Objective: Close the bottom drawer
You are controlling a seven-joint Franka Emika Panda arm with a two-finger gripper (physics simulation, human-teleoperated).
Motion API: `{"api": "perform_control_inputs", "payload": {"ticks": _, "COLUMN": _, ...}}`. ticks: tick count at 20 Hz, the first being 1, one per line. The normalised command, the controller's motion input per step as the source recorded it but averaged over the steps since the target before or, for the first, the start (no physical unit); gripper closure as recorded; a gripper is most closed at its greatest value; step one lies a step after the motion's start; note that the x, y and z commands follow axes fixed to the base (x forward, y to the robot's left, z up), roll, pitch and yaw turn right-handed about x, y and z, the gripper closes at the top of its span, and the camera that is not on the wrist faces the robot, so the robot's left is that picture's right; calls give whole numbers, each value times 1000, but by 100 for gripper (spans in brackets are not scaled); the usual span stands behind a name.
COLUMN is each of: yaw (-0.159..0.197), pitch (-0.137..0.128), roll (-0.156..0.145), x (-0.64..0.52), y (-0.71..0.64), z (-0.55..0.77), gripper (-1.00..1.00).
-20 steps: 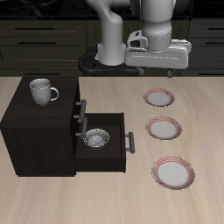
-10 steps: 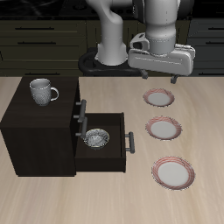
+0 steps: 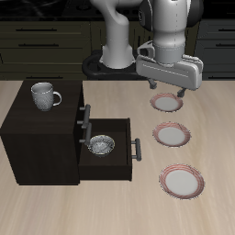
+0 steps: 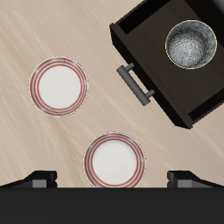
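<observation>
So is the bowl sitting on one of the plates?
No, the bowl sits inside the open bottom drawer of the cabinet, apart from the three plates lying bare on the table.

White-grey glossy arm segments, dark joint rings, boxy grey pincer (image 3: 169, 90), black fingertips (image 4: 41, 178)

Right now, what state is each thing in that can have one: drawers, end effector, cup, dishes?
bottom drawer: pulled open, a bowl inside.
upper drawer: shut.
bowl: upright in the open drawer, empty.
mug: upright on the cabinet top.
three plates: flat on the table, empty.
end effector: open, holding nothing, above the plates, clear of the drawer handle.
</observation>
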Motion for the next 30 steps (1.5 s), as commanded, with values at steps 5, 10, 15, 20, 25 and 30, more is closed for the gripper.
{"api": "perform_control_inputs", "payload": {"ticks": 5, "yaw": -157, "pitch": -26, "roll": -25, "x": 182, "y": -78, "z": -130, "gripper": -100}}
{"api": "perform_control_inputs", "payload": {"ticks": 10, "yaw": -174, "pitch": 0, "roll": -9, "x": 157, "y": -81, "z": -227, "gripper": -100}}
{"api": "perform_control_inputs", "payload": {"ticks": 15, "yaw": -187, "pitch": -43, "roll": 13, "x": 51, "y": -54, "z": -170, "gripper": -100}}
{"api": "perform_control_inputs", "payload": {"ticks": 20, "yaw": -166, "pitch": -59, "roll": 7, "x": 2, "y": -100, "z": -117, "gripper": -100}}
{"api": "perform_control_inputs", "payload": {"ticks": 25, "yaw": -113, "pitch": 15, "roll": 2, "x": 153, "y": -114, "z": -169, "gripper": -100}}
{"api": "perform_control_inputs", "payload": {"ticks": 30, "yaw": -47, "pitch": 9, "roll": 4, "x": 55, "y": 2, "z": -192, "gripper": -100}}
